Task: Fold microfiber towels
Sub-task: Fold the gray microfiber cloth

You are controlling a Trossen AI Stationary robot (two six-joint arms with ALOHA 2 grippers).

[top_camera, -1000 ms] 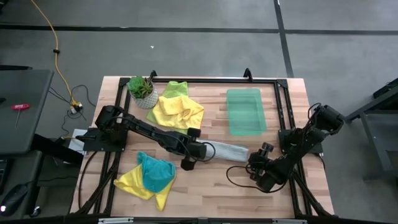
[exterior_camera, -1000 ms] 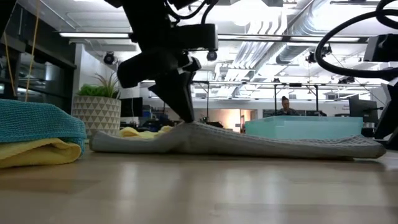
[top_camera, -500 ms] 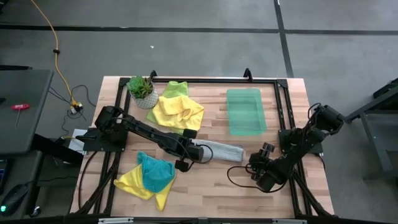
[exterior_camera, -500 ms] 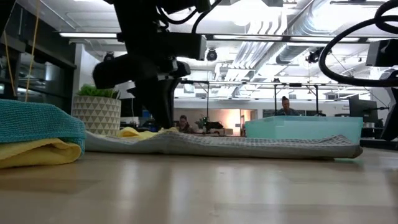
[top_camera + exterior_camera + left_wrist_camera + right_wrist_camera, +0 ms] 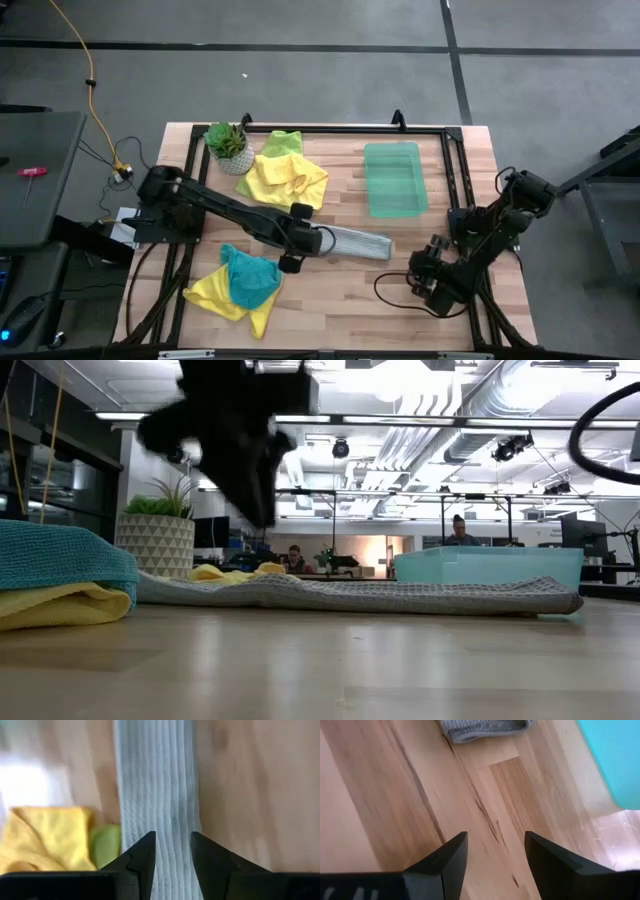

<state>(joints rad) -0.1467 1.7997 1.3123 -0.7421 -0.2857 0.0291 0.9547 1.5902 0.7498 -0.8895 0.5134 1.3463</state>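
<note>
Left tool [image 5: 305, 240]: near the tabletop's middle, raised above the left end of the grey towel; its two fingers [image 5: 142, 857] stand a little apart with nothing between them, the ribbed cloth showing through the gap.
Right tool [image 5: 432, 280]: at about 4 o'clock of the tabletop, over bare wood, fingers [image 5: 447, 857] about half open and gripping nothing.
Grey towel [image 5: 355, 241]: a long narrow folded strip lying flat at the centre, running from the left tool towards 3 o'clock; in the low view [image 5: 380, 596] it lies free on the wood with the left tool lifted clear of it.
Yellow towel [image 5: 285, 179]: crumpled at about 11 o'clock, just beside the potted plant.
Lime towel [image 5: 283, 142]: partly under the yellow one, at its 12 o'clock edge.
Teal towel [image 5: 250, 278]: bunched at about 8 o'clock, lying on a second yellow towel [image 5: 215, 296].
Potted plant [image 5: 227, 146]: at the 11 o'clock corner, upright.
Green tray [image 5: 394, 178]: at about 1 o'clock, well apart from the towels.
Tabletop [image 5: 340, 295]: light wooden boards.
Background: a person [image 5: 461, 530] far off in the room behind the tray.
</note>
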